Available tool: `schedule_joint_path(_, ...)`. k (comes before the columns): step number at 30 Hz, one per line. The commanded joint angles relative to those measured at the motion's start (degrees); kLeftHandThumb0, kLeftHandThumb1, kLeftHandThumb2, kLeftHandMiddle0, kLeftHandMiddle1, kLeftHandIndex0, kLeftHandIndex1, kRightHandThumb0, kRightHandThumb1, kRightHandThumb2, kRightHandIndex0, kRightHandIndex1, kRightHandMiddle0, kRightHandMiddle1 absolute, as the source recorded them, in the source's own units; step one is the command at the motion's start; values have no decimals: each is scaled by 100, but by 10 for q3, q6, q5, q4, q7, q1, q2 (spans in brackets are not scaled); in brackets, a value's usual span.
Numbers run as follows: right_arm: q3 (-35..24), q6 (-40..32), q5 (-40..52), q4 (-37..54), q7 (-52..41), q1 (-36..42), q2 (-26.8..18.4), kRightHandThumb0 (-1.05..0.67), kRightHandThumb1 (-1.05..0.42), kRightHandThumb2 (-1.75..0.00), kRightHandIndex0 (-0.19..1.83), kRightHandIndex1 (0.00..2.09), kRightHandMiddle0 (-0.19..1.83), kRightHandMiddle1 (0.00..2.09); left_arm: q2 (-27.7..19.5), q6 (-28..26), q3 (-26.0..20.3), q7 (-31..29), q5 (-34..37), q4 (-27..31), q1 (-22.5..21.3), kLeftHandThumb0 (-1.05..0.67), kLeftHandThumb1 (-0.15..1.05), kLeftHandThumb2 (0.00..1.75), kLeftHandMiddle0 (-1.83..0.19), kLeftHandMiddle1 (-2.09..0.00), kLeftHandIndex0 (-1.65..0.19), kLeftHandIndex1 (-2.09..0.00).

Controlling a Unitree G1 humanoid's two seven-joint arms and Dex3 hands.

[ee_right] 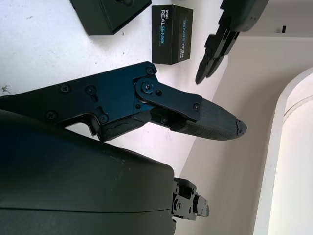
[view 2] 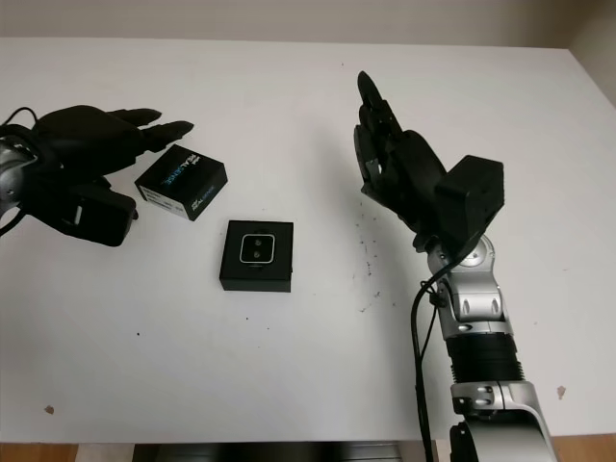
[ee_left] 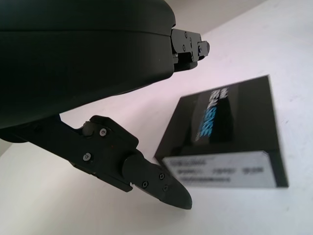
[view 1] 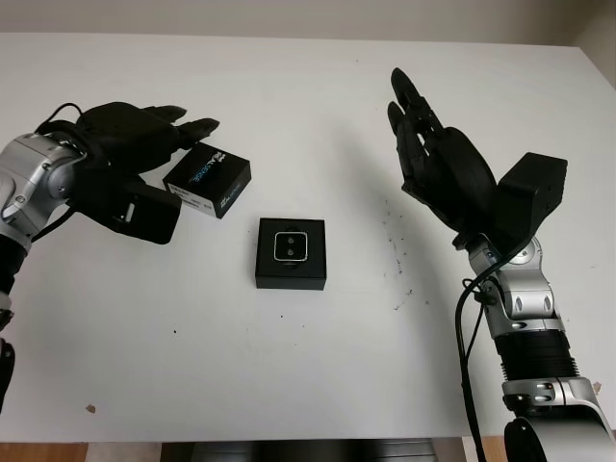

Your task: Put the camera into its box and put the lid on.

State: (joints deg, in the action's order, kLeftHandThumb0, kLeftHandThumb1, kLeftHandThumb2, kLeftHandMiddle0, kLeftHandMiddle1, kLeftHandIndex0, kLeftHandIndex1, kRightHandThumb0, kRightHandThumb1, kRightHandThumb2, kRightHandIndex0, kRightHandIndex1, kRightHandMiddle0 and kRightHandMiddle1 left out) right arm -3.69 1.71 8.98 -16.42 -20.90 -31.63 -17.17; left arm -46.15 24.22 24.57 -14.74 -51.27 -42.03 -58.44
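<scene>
Fingers (view 1: 188, 123) of the left hand (view 1: 120, 144) are seen stretched out over the far edge of the box lid (view 1: 208, 180), with the thumb (ee_left: 146, 174) kept beside the lid's labelled end; whether any finger touches the lid cannot be told, and nothing is pinched. The lid, a black Intel RealSense carton top with a white label on one end, is seen at the left of the white tabletop (view 1: 289, 366), lying flat, turned at an angle.

The camera (view 1: 291, 245), a small silver-faced square unit, is seated in the open black box (view 1: 291, 254), which lies flat near the middle of the tabletop, just beside the lid and nearer the robot. Lid and box are not touching.

The right hand (view 1: 438, 159) is held up above the right side of the tabletop, well apart from the box, with its fingers (view 1: 406, 96) extended and nothing held. From the right wrist, its thumb (ee_right: 195, 115) is seen pointing past the lid and box lying beyond it.

A few dark specks (view 1: 399, 260) are scattered on the tabletop between the box and the right arm.
</scene>
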Motion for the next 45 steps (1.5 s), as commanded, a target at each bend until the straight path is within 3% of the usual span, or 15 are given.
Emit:
schedule_joint_path(1,-6,-3,0,10,6,6,3,-66,-105,-75,-18,4,-17,4,5,4,8,17,-7,-20,-27,-46,79,6,1,-6,7,-5)
schedule_joint_path(7,-3,1,-9,10,17,8,7,-63,-105,-76,-16,5,-15,5,21,22,28,38,-17,-76,-68,-48,79,5,0,-6,6,-6)
schedule_joint_path(13,-3,-8,-11,17,23,11,14,-59,-105,-77,-16,5,-16,5,40,21,42,10,-12,-107,-94,-50,80,6,-3,-6,4,-6)
schedule_joint_path(23,0,-4,-24,25,35,17,18,-57,-105,-78,-14,6,-15,6,55,20,56,-30,-6,-138,-108,-45,79,5,-4,-6,1,-7)
schedule_joint_path(33,-1,3,-31,23,38,21,22,-59,-105,-76,-14,6,-14,6,63,36,91,-3,-30,-169,-117,-52,77,5,-9,-6,-3,-7)
schedule_joint_path(45,0,23,-36,23,34,30,22,-59,-105,-76,-14,6,-14,6,68,30,102,29,-33,-177,-107,-27,85,7,-30,-11,-26,-15)
